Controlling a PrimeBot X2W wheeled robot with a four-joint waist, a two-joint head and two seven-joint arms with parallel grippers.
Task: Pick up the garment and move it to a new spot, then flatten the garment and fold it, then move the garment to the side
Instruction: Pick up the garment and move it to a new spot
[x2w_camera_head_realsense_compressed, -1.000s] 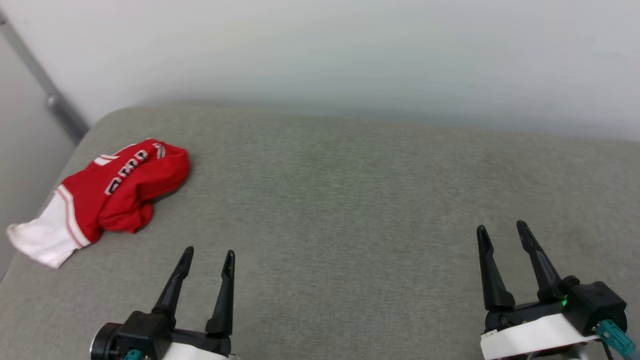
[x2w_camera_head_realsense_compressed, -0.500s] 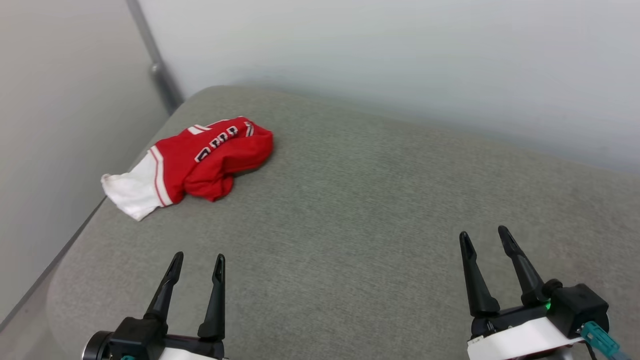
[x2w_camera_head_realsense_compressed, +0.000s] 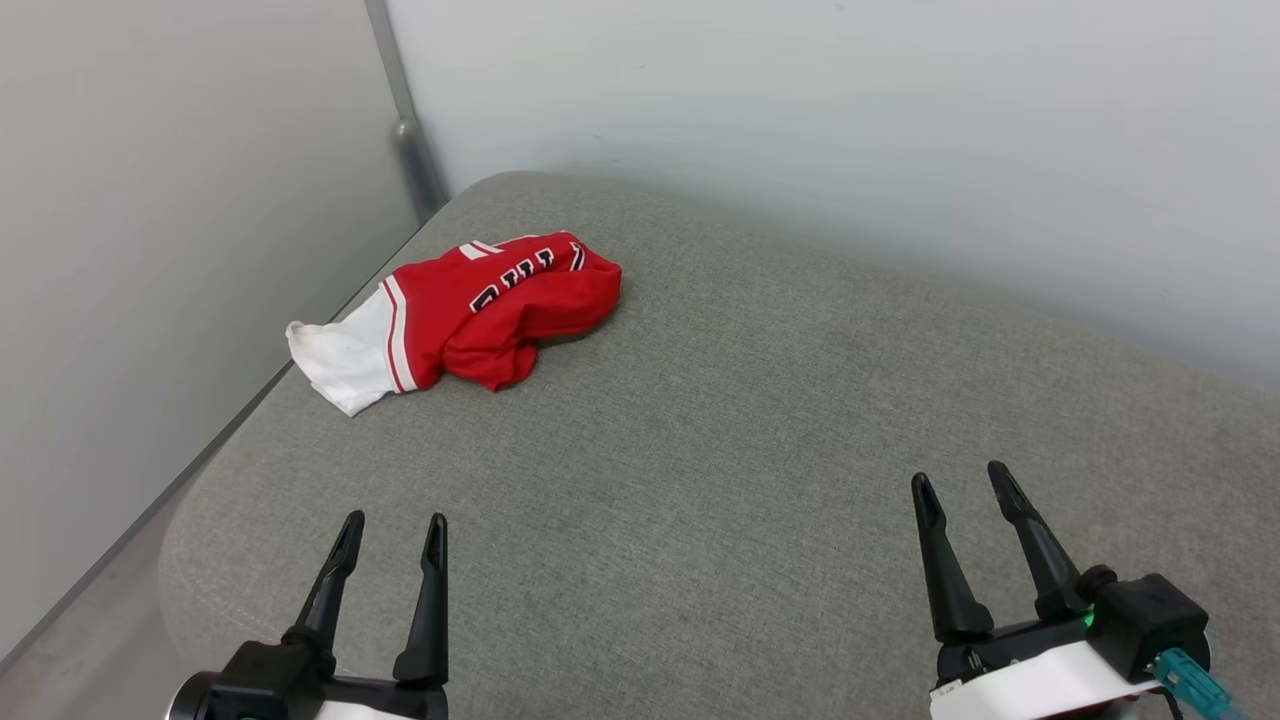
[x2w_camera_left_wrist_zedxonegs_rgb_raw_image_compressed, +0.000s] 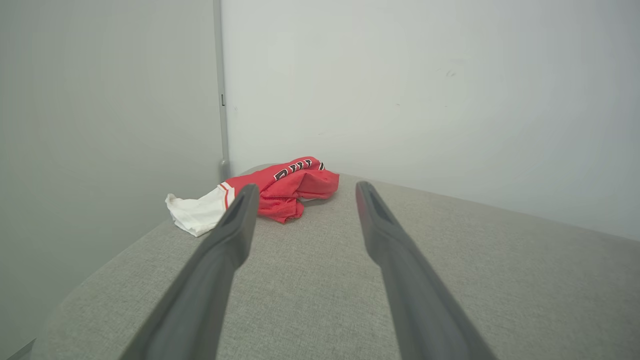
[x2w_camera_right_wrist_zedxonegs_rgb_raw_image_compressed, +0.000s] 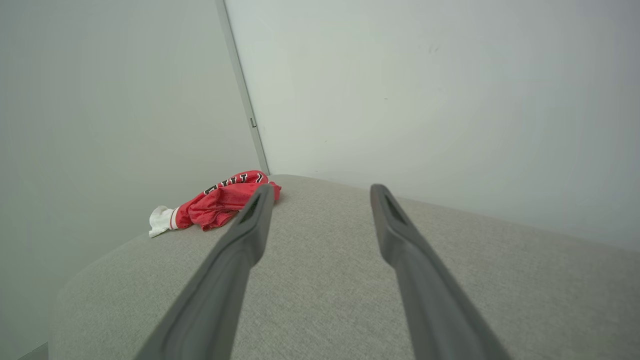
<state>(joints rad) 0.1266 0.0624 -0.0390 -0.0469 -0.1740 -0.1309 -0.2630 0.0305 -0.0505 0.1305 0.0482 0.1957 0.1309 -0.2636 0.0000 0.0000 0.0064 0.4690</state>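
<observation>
- The garment (x2w_camera_head_realsense_compressed: 470, 310) is a red jersey lying crumpled in a loose heap, not spread flat.
- Its red body is bunched into soft folds, with one lobe of cloth hanging toward the near side.
- A white short sleeve (x2w_camera_head_realsense_compressed: 340, 355) sticks out from the heap toward the cushion's left edge. Narrow red-and-white striped trim (x2w_camera_head_realsense_compressed: 395, 320) marks where it meets the red body.
- Black letters with white outlines (x2w_camera_head_realsense_compressed: 510, 280) run across the top fold. They are partly creased, so the word cannot be read.
- In the left wrist view the garment (x2w_camera_left_wrist_zedxonegs_rgb_raw_image_compressed: 280, 192) shows soft folds in the red cloth.
- The garment rests on a grey fabric cushion (x2w_camera_head_realsense_compressed: 750, 400), at its far left corner, close to the rounded edge.
- Behind that corner a grey upright post (x2w_camera_head_realsense_compressed: 405, 120) stands where a pale side panel (x2w_camera_head_realsense_compressed: 150, 200) meets the white back wall (x2w_camera_head_realsense_compressed: 850, 120).
- The left pincer (x2w_camera_head_realsense_compressed: 394, 522) hovers over the near left part of the cushion. Its two dark fingers are spread apart, hold nothing, and stay well apart from the garment.
- In its own wrist view the left pincer (x2w_camera_left_wrist_zedxonegs_rgb_raw_image_compressed: 306, 187) points toward the garment, which lies beyond its tips.
- The right pincer (x2w_camera_head_realsense_compressed: 959, 476) hovers over the near right part of the cushion. It is also spread wide and empty, and it is farther from the garment than the left one.
- From the right wrist the garment (x2w_camera_right_wrist_zedxonegs_rgb_raw_image_compressed: 220, 202) lies to the left of the right pincer (x2w_camera_right_wrist_zedxonegs_rgb_raw_image_compressed: 322, 189).
</observation>
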